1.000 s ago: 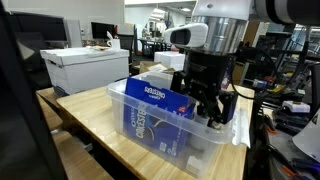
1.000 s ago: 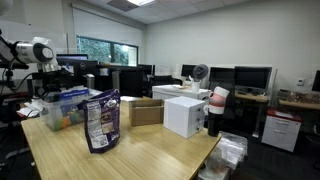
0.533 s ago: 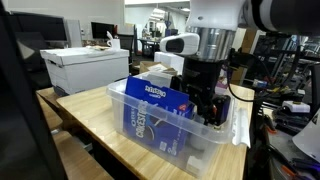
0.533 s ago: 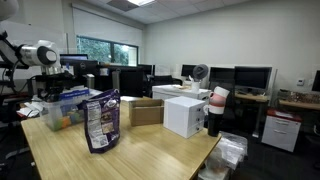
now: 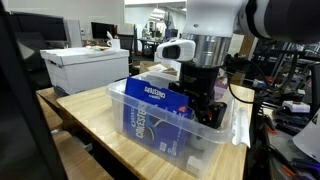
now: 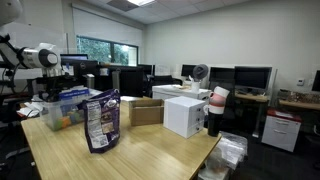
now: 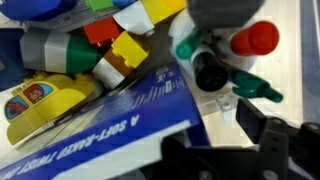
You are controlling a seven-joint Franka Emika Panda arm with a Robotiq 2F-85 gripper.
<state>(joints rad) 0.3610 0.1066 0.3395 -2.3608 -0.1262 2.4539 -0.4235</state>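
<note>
Counts on the table and in the bin
One clear bin at centre frame with one blue package inside (upright); one white box upper left; one snack bag and one cardboard box left of centre; one red-capped marker upper right of the wrist view

- gripper: fingertips sunk in the clear bin behind the blue box; finger gap unreadable.
- Wrist view: gripper is a dark blur, cut by the bottom edge; blue box lettering cropped.
- yellow toy car: just inside the left edge.
- In an exterior view, clear bin contents too small to tell.
</note>
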